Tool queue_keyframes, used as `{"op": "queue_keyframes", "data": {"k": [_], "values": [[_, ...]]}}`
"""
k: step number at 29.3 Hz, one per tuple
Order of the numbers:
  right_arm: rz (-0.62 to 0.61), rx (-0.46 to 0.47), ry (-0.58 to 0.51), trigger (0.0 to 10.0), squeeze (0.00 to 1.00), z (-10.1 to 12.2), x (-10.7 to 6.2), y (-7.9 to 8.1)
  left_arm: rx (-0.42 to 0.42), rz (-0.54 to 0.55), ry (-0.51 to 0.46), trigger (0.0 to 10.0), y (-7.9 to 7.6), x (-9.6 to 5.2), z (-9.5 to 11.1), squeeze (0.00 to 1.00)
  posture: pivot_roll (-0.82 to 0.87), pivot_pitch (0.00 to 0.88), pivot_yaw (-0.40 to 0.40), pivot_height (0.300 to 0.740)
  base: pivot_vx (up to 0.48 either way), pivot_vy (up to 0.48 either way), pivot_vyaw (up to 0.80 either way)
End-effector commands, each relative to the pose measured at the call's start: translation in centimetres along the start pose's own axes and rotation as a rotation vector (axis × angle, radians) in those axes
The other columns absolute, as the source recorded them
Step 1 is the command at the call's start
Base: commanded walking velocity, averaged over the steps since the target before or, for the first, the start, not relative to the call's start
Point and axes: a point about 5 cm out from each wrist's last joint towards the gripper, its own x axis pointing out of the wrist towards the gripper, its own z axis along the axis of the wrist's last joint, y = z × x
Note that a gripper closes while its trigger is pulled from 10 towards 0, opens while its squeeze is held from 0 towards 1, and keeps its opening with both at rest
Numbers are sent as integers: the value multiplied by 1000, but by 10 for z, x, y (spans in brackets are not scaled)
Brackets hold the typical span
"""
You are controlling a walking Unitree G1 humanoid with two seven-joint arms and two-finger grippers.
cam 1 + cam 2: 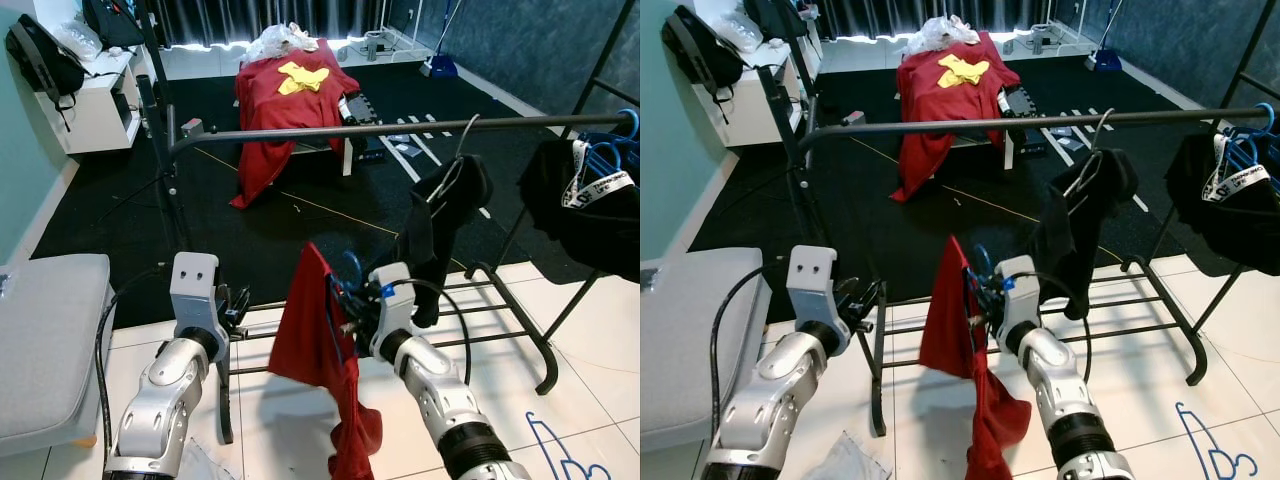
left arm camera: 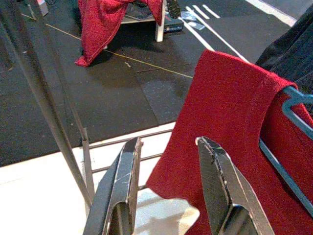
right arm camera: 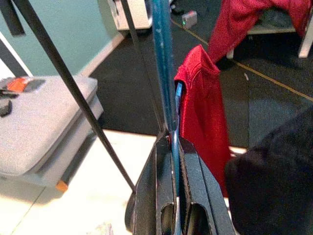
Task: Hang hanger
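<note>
A red garment [image 1: 315, 330] hangs on a blue hanger [image 1: 352, 268] below the dark clothes rail [image 1: 380, 128]. My right gripper [image 1: 350, 310] is shut on the hanger. In the right wrist view the blue hanger bar [image 3: 164, 73] runs up from between the closed fingers [image 3: 195, 186]. My left gripper [image 1: 235, 305] is open just left of the garment. Its two fingers [image 2: 122, 181] point at the edge of the red cloth [image 2: 225, 122], apart from it. A black garment [image 1: 440, 220] hangs from the rail on a wire hanger.
Black clothes and blue hangers [image 1: 590, 190] crowd the rail's right end. The rack's lower bars [image 1: 500, 300] cross the white floor ahead. A grey cushioned seat [image 1: 50, 340] stands at my left. A red-draped bench [image 1: 290, 100] and a white shelf [image 1: 100, 100] stand further back.
</note>
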Motion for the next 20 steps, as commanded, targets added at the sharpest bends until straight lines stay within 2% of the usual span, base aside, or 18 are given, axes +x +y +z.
{"op": "queue_keyframes", "data": {"k": [1, 2, 3, 4, 5, 7, 8, 10, 12, 13, 14, 15, 17, 20], "values": [[74, -52, -5, 7882, 0, -1, -4, 6, -14, -8, 19, 10000, -2, 1, -4, 0, 95, 73, 26, 740, 0, 0, 0], [74, -52, -5, 7882, 0, -1, -4, 6, -14, -8, 19, 10000, -2, 1, -4, 0, 95, 73, 26, 740, 0, 0, 0], [140, -155, -13, 10000, 0, 3, -11, 4, 33, -22, 9, 10000, -1, 4, -1, 0, 95, 79, 28, 740, 0, 0, 0], [140, -155, -13, 10000, 0, 3, -11, 4, 33, -22, 9, 10000, -1, 4, -1, 0, 95, 79, 28, 740, 0, 0, 0], [246, -191, -44, 10000, 0, 11, -19, 2, 64, -41, -6, 10000, 3, 4, 4, 0, 96, 82, 30, 740, 0, 0, 0], [446, -203, -76, 10000, 0, 25, -36, 0, 90, -92, -20, 10000, 10, 3, 9, 0, 95, 80, 32, 740, 0, 0, 0], [446, -203, -76, 10000, 0, 25, -36, 0, 90, -92, -20, 10000, 10, 3, 9, 0, 95, 80, 32, 740, 0, 0, 0], [626, -260, -13, 10000, 0, 28, -56, -3, 84, -141, -19, 10000, 17, -2, 12, 0, 87, 74, 38, 740, 0, 0, 0], [626, -260, -13, 10000, 0, 28, -56, -3, 84, -141, -19, 10000, 17, -2, 12, 0, 87, 74, 38, 740, 0, 0, 0], [666, -279, 12, 10000, 0, 28, -62, -5, 83, -151, -19, 10000, 19, -3, 13, 0, 87, 74, 38, 740, 0, 0, 0], [683, -290, 18, 10000, 0, 36, -71, -13, 80, -155, -21, 10000, 21, -7, 14, 0, 84, 74, 40, 740, 0, 0, 0], [683, -290, 18, 10000, 0, 36, -71, -13, 80, -155, -21, 10000, 21, -7, 14, 0, 84, 74, 40, 740, 0, 0, 0], [707, -301, 9, 10000, 0, 50, -84, -20, 79, -154, -24, 10000, 25, -11, 16, 0, 84, 74, 40, 740, 0, 0, 0], [733, -295, -9, 10000, 0, 62, -92, -22, 72, -141, -35, 10000, 29, -14, 16, 0, 80, 82, 45, 740, 0, 0, 0]]}}
